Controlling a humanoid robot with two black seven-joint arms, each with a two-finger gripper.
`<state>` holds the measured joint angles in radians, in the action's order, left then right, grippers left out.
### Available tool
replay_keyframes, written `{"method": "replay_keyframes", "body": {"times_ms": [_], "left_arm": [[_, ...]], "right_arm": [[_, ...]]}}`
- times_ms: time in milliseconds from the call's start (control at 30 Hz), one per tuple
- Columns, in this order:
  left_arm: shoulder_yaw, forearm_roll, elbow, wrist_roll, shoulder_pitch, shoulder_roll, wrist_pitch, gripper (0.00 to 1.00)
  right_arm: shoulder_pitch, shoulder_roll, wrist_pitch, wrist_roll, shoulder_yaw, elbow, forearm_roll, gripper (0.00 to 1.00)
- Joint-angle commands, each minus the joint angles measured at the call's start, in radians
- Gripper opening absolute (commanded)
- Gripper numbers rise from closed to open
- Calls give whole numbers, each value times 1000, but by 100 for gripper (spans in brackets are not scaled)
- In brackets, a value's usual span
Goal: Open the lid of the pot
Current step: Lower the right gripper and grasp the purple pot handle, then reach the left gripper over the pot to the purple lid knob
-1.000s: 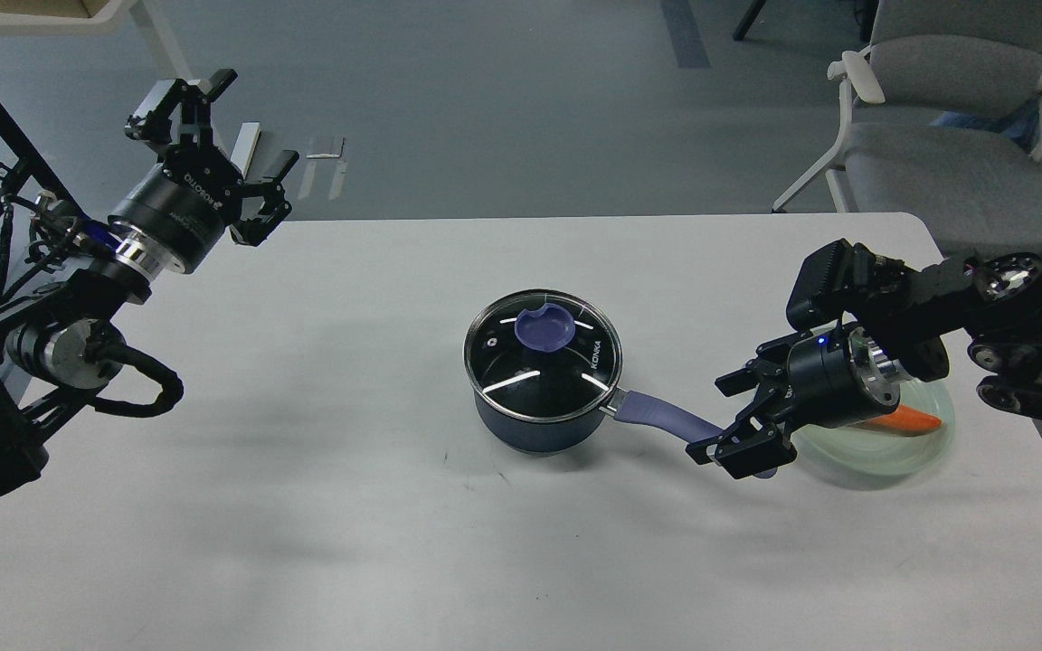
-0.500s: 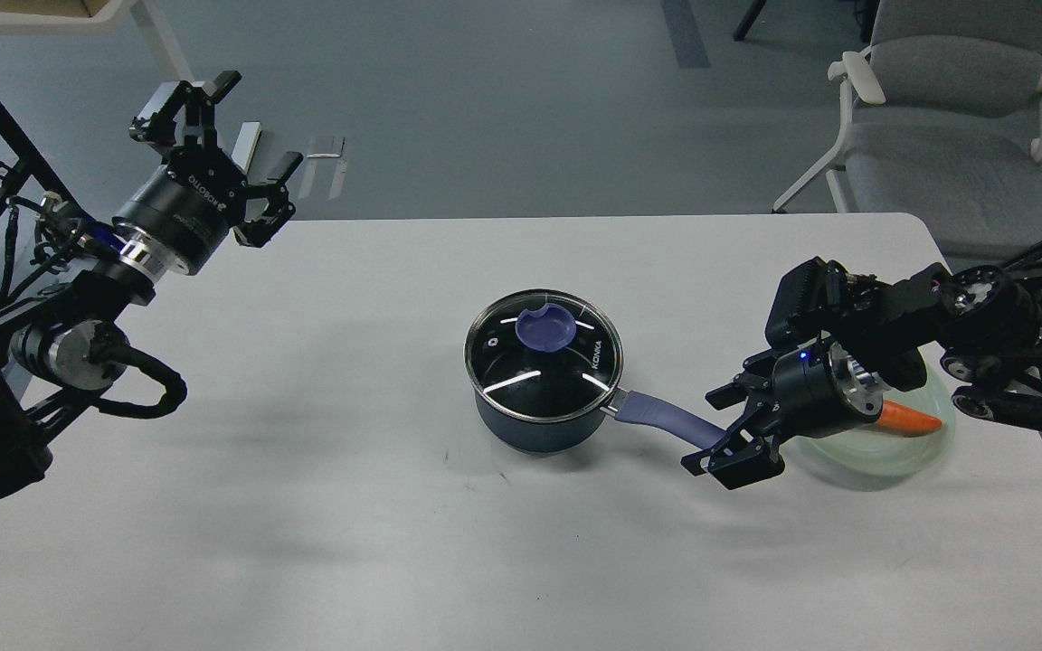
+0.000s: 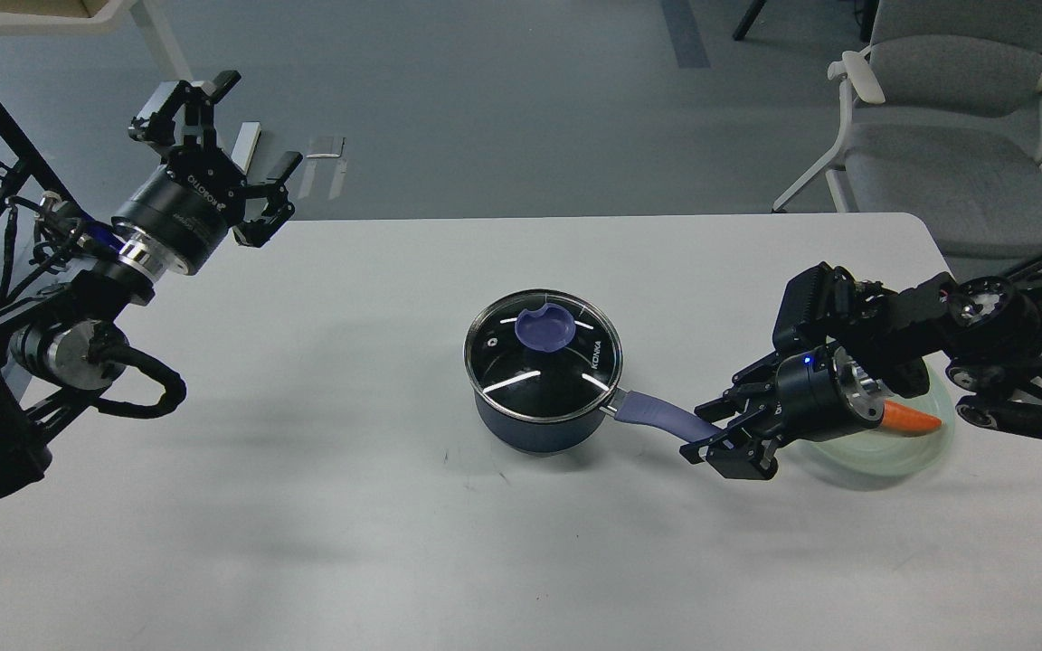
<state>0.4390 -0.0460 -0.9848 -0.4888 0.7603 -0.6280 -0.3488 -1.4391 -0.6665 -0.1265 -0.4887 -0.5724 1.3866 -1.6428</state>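
A dark blue pot (image 3: 535,425) stands at the middle of the white table, covered by a glass lid (image 3: 543,355) with a purple knob (image 3: 545,328). Its purple handle (image 3: 661,418) points right and toward me. My right gripper (image 3: 704,431) is at the handle's far end, with its two fingers closed in on it from above and below. My left gripper (image 3: 250,127) is open and empty, raised above the table's far left corner, well away from the pot.
A pale green plate (image 3: 883,452) with an orange carrot (image 3: 912,419) sits at the right, partly hidden by my right wrist. A grey chair (image 3: 946,136) stands beyond the table's far right corner. The table edge (image 3: 575,217) runs along the back.
My right gripper has moved down at the handle's end and its fingers have narrowed onto the handle. The left arm has barely moved. The pot and lid have stayed put.
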Motion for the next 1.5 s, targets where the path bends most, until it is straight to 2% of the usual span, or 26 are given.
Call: {"method": "replay_keyframes", "body": {"times_ms": [0, 100, 367, 600, 733, 867, 1033, 1133, 1233, 1467], "left_arm": [[0, -2, 0, 0, 5, -3, -1, 99], [0, -2, 0, 0, 7, -3, -1, 99], [0, -2, 0, 0, 7, -6, -1, 99], [-38, -52, 8, 0, 43, -32, -2, 99], [-40, -315, 2, 0, 94, -53, -51, 99], [-34, -795, -69, 0, 175, -65, -64, 99], [-37, -1231, -245, 0, 223, -56, -3, 99], [-48, -1455, -305, 0, 235, -24, 45, 99], [-78, -1655, -305, 0, 254, 52, 94, 99], [-279, -1913, -264, 0, 266, 149, 350, 99]], "right_arm": [[-1, -2, 1, 0, -3, 0, -2, 42], [0, -1, 1, 0, -3, 0, -2, 34], [-1, -5, 1, 0, -4, -3, -3, 25], [-1, -7, 1, 0, -4, -14, -3, 25], [-1, -5, 1, 0, -4, -17, -2, 26], [-1, -5, 2, 0, -3, -23, 0, 26], [-1, 1, 2, 0, -3, -23, 0, 26], [-1, 2, 2, 0, -3, -23, 0, 26], [-1, 2, 2, 0, -3, -23, 0, 26], [-1, 2, 1, 0, -3, -24, 0, 26]]}}
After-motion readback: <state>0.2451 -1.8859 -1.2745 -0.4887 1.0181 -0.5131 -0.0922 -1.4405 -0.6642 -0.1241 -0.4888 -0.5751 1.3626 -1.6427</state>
